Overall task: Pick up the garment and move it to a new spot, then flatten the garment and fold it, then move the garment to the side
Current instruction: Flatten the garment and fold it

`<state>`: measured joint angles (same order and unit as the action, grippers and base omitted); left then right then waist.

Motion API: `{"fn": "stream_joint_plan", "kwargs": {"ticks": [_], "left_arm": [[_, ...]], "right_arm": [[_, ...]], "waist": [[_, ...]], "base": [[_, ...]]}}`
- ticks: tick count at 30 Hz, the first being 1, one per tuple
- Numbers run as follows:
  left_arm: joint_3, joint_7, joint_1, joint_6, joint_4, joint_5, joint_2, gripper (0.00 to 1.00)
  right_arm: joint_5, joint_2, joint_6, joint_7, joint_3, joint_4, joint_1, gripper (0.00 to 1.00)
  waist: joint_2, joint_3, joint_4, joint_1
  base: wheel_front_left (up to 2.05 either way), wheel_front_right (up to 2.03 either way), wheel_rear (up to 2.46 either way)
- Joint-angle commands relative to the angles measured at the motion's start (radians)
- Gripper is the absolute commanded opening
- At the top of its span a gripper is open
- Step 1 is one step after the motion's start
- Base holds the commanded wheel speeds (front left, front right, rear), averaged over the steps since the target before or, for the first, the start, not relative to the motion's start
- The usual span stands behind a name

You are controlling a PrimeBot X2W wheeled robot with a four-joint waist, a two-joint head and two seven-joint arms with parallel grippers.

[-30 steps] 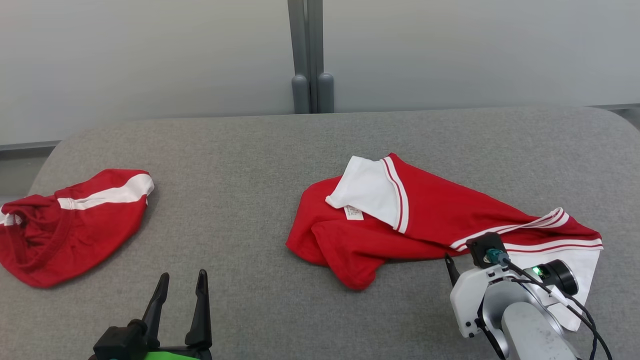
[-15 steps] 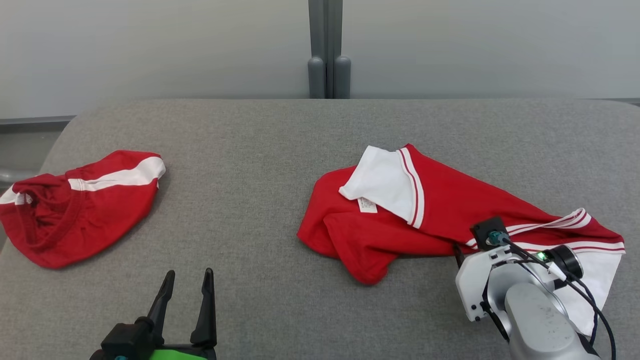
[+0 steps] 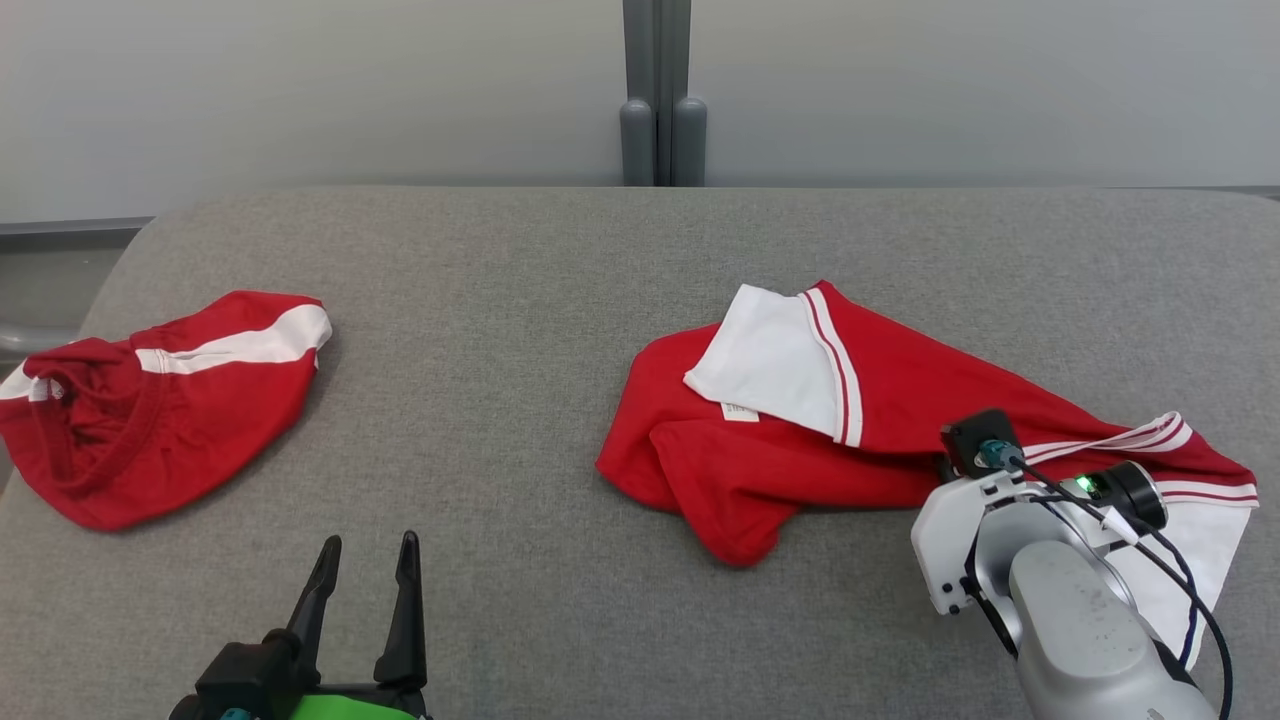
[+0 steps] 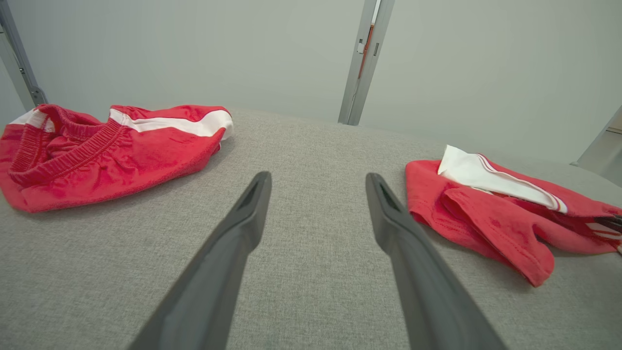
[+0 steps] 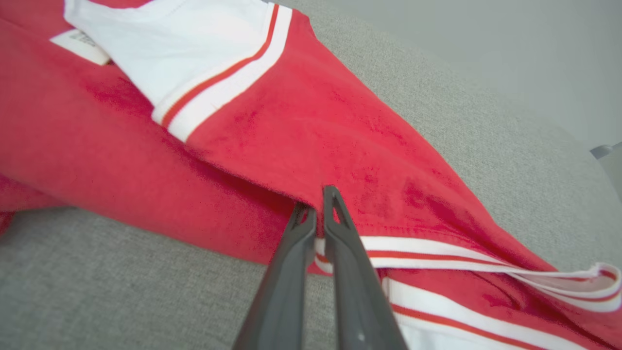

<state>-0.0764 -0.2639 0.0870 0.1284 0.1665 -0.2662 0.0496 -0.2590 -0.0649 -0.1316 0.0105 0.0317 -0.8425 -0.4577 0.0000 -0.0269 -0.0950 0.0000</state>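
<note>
Crumpled red shorts (image 3: 160, 400) with a white stripe lay at the left edge of a grey fabric-covered table (image 3: 500, 300). Behind it stood a grey post (image 3: 655, 90) against a pale wall (image 3: 300, 90).

The right gripper (image 5: 318, 206), spread wide a second ago, now stands pinched together on a fold of the red garment (image 5: 340, 131), just above its white striped hem. In the head view its wrist (image 3: 975, 500) sits higher on the cloth at the middle right of the frame, and the dark fingertip that poked out at its left edge is now hidden. The white label (image 3: 740, 411) has slipped partly under the white panel (image 3: 775, 360). The head camera has shifted: the grey post (image 3: 656, 100) lies further right, and the table's (image 3: 550, 300) far edge lies higher.
</note>
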Motion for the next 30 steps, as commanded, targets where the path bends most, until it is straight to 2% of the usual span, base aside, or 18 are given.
{"fn": "stream_joint_plan", "kwargs": {"ticks": [1, 8, 12, 17, 18, 19, 23, 30], "left_arm": [[-0.001, -0.001, -0.009, 0.003, 0.0, 0.002, 0.004, 1.0], [-0.012, -0.001, -0.013, 0.003, -0.006, 0.002, 0.004, 1.0], [-0.032, -0.001, -0.028, 0.003, 0.002, 0.003, 0.007, 1.0], [-0.051, -0.001, -0.04, 0.003, 0.008, -0.001, 0.012, 1.0], [-0.056, -0.001, -0.043, 0.003, 0.008, -0.001, 0.012, 1.0], [-0.058, -0.001, -0.043, 0.003, 0.008, -0.003, 0.012, 1.0], [-0.064, -0.001, -0.042, 0.003, 0.01, -0.007, 0.012, 1.0], [-0.036, -0.001, -0.015, 0.003, 0.012, -0.01, 0.01, 1.0]], "right_arm": [[0.004, 0.001, 0.002, 0.012, -0.003, 0.011, -0.018, 0.0], [0.087, -0.021, 0.002, -0.021, -0.091, 0.057, -0.133, 0.0], [0.099, -0.052, 0.002, -0.043, -0.203, 0.07, -0.219, 0.0], [0.072, -0.083, 0.002, -0.017, -0.4, 0.066, -0.328, 0.0], [0.062, -0.083, 0.002, -0.008, -0.445, 0.068, -0.341, 0.37], [0.034, -0.078, 0.002, -0.004, -0.487, 0.064, -0.347, 1.0], [-0.046, -0.072, 0.001, -0.027, -0.588, 0.034, -0.363, 1.0], [-0.108, -0.061, 0.002, 0.0, -0.577, -0.025, -0.283, 1.0]], "waist": [[0.0, 0.003, 0.001, 0.0], [0.0, -0.013, -0.009, 0.0], [0.0, -0.022, -0.04, 0.0], [0.0, -0.035, -0.091, 0.0], [0.0, -0.038, -0.1, 0.0], [0.0, -0.04, -0.109, 0.0], [0.0, -0.043, -0.133, 0.0], [0.0, -0.016, -0.11, 0.0]], "base": [[0.0, 0.0, 0.0], [0.0, 0.0, 0.0], [0.0, 0.0, 0.0], [0.0, 0.0, 0.0], [0.0, 0.0, 0.0], [0.0, 0.0, 0.0], [0.0, 0.0, 0.0], [0.0, 0.0, 0.0]]}}
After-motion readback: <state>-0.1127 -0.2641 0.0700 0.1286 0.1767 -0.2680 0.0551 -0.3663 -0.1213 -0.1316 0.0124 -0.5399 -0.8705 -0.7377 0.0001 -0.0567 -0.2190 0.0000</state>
